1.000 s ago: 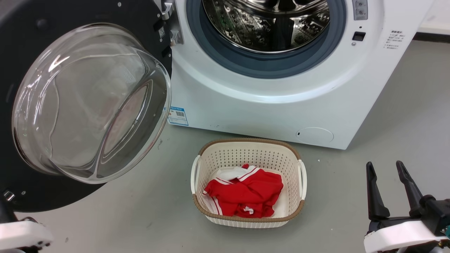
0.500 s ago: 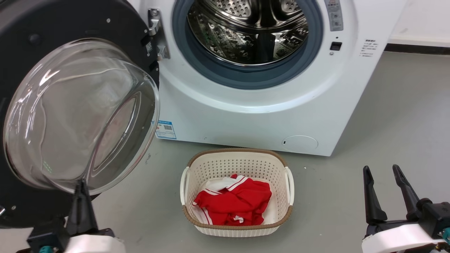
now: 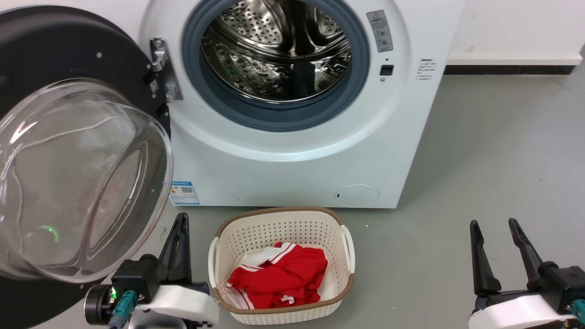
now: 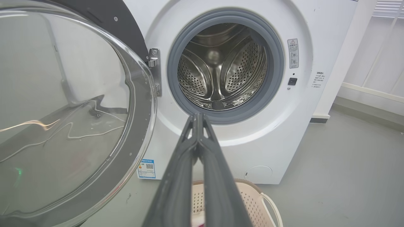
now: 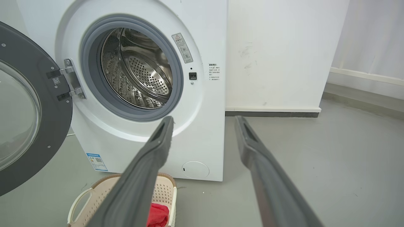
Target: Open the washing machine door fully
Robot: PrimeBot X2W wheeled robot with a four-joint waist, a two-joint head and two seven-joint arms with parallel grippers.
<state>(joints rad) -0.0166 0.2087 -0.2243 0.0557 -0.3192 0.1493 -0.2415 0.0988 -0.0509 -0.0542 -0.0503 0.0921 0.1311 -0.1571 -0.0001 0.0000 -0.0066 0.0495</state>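
nearest, the left gripper [image 3: 181, 219], fingers pressed together, sits just beside the glass bowl of the washing machine door [image 3: 77, 178], the right gripper [image 3: 492, 224] is spread apart over the floor [image 3: 480, 151], then the cream laundry basket [image 3: 279, 211] with red clothing [image 3: 279, 274], then the washing machine [image 3: 297, 169], its door swung wide on the left hinge.

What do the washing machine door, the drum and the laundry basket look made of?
The washing machine door: clear bowl with sharp reflections, probably glass, in a glossy black ring, likely plastic. The drum: perforated, mirror-bright metal, probably steel. The laundry basket: cream matte plastic, judging by its moulded holes.
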